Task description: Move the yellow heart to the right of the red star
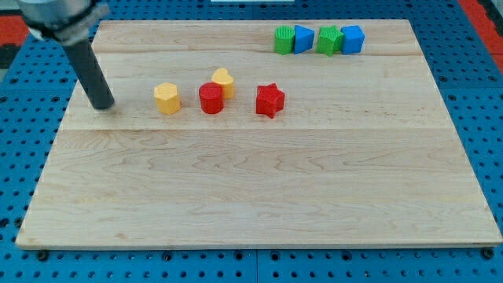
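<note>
The yellow heart (224,81) sits on the wooden board, touching the upper right of a red round block (211,99). The red star (269,100) lies to the right of both, a small gap away from the heart. A yellow hexagon block (167,98) lies left of the red round block. My tip (103,104) rests on the board at the view's left, well left of the yellow hexagon and far from the heart.
A row of blocks stands at the view's top right: a green one (283,39), a blue one (303,38), a green one (329,40), and a blue cube (352,38). The board's left edge (49,157) is near my tip.
</note>
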You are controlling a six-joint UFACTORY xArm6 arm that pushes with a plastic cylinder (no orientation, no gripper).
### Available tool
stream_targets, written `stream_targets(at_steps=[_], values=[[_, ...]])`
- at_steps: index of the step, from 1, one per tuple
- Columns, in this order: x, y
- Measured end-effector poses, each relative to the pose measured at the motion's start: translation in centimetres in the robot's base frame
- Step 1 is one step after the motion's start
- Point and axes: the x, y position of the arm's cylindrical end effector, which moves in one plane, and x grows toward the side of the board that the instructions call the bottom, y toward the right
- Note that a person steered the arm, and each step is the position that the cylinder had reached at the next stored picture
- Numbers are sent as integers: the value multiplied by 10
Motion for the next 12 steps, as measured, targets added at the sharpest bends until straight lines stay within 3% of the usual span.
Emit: stream_targets(at_steps=[1, 2, 4, 6, 10, 12], values=[[-37, 57], [-43, 118], [-39, 127], [-41, 180], [-31, 166], [-2, 163]])
